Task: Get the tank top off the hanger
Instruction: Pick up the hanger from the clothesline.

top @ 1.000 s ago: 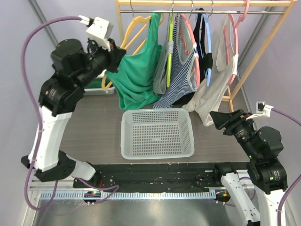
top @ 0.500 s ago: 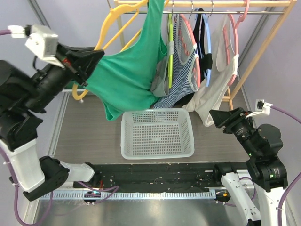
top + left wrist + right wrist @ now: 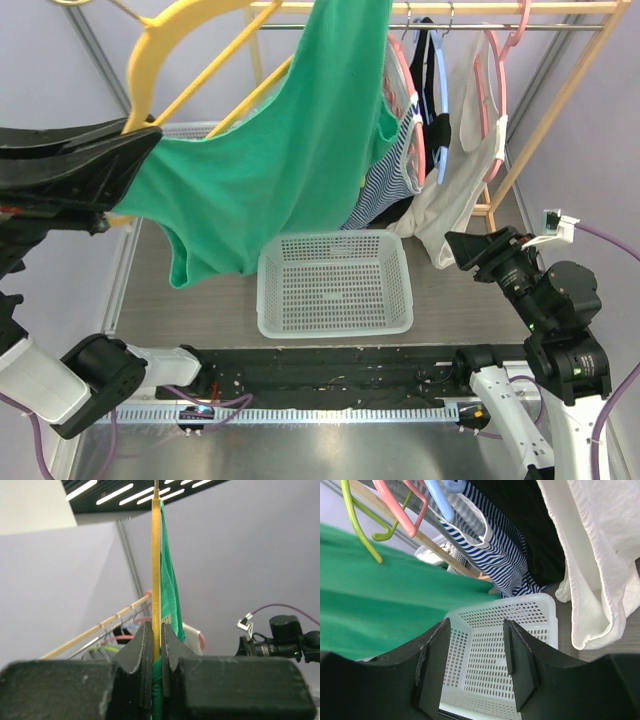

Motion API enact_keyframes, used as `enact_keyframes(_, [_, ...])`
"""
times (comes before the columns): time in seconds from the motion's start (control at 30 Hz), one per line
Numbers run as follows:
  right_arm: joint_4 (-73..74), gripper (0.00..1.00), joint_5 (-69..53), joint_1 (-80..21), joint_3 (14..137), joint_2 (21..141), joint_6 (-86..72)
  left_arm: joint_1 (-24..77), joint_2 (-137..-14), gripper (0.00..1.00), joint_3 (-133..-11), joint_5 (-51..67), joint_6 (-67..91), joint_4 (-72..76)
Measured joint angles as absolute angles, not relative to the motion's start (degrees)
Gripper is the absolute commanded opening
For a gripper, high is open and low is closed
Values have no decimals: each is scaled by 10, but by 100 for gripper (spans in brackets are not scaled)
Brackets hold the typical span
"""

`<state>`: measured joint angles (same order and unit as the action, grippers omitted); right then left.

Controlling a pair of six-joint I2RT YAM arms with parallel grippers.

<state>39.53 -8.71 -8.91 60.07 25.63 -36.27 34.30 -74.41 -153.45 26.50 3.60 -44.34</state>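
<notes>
Tank top is hanging on the yellow hanger, which the left gripper is clamping, cloth included. Right gripper is hovering empty, jaws apart, near the basket. Likely best: it should be pinching the hem and pulling steadily downward while the left is holding firm, clear of the rack behind.

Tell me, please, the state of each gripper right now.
Left gripper: closed on the yellow hanger, which carries the green tank top.
Right gripper: open, holding nothing.
</notes>
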Motion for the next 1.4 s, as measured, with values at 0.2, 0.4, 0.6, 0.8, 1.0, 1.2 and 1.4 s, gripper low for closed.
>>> enact_keyframes(0.2, [388,55,-91,-89,591,255,-362,315,-756,1,-1581,325,100,-342])
enact_keyframes(0.4, [353,90,-159,-89,570,245,-354,288,-731,2,-1528,338,131,-253])
enact_keyframes(0.6, [304,96,-267,-89,530,237,-335,220,-727,3,-1480,357,180,-179])
enact_keyframes(0.8, [294,95,-287,-89,529,224,-317,85,-742,1,-1452,389,290,-44])
enact_keyframes(1.0, [294,94,-286,-89,529,217,-313,68,-752,1,-1430,378,329,28])
enact_keyframes(1.2, [296,93,-284,-89,529,213,-311,67,-748,0,-1377,375,329,50])
enact_keyframes(1.4, [297,91,-277,-89,529,206,-311,67,-740,0,-1326,377,318,45])
